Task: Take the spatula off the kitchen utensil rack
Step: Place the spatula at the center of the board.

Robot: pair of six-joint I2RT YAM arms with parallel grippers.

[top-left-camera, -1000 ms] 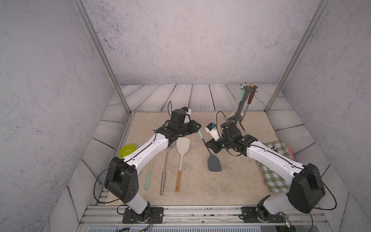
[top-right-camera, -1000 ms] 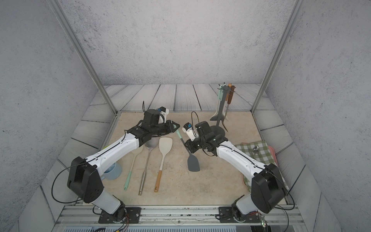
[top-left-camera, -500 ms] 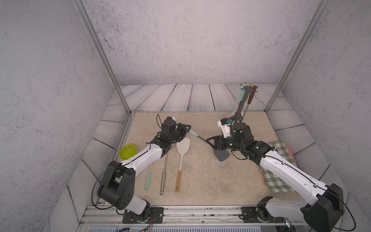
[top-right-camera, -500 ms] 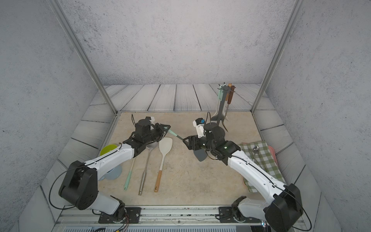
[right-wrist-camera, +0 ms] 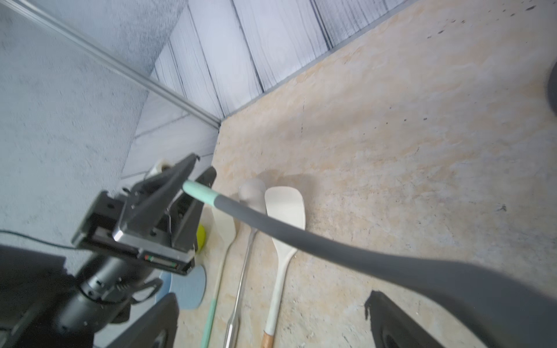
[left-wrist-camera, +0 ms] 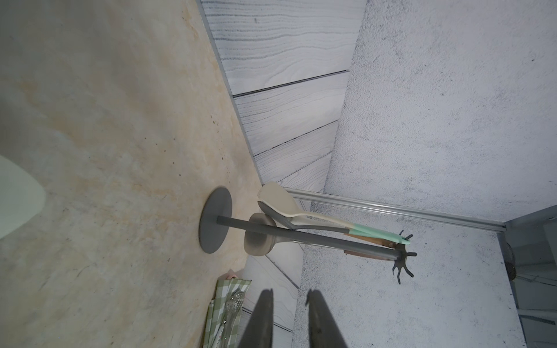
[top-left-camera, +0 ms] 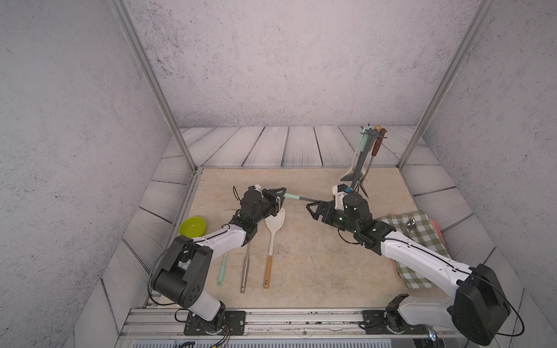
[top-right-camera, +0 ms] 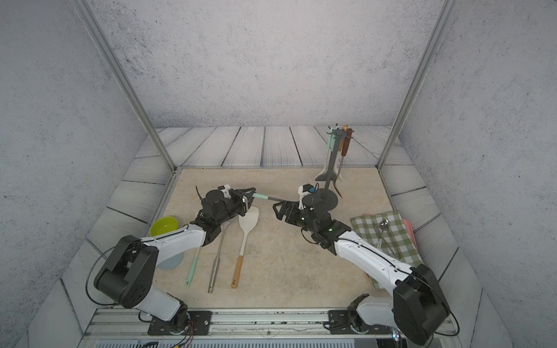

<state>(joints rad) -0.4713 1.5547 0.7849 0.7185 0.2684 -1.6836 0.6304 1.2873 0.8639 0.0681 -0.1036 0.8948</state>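
Right wrist view gave you the plainest look: your left gripper [right-wrist-camera: 200, 168] was clamped on the mint-green end of the spatula [right-wrist-camera: 301, 238], while your right gripper [top-left-camera: 310, 211] stood with its jaws wide apart, gripping nothing. The spatula was off the kitchen utensil rack [top-left-camera: 362, 159] — held in the air between your two arms, above the tan mat [top-left-camera: 316, 265]. It had a slim dark grey shaft with that short mint tip, widening into a flat grey blade.

You could not see the whole blade. It ran blurred out of the right wrist frame, and in both top views the right gripper covered it, so whether it touched a finger could not be told.

The rack stood upright at the mat's far right corner, and the left wrist view showed three overlapping utensil heads hanging on it.

Counted outward — two grippers, one held spatula, three utensils [top-left-camera: 245, 268] lying in a row by the left arm, one lime bowl [top-left-camera: 193, 226], one checked cloth [top-left-camera: 422, 235].
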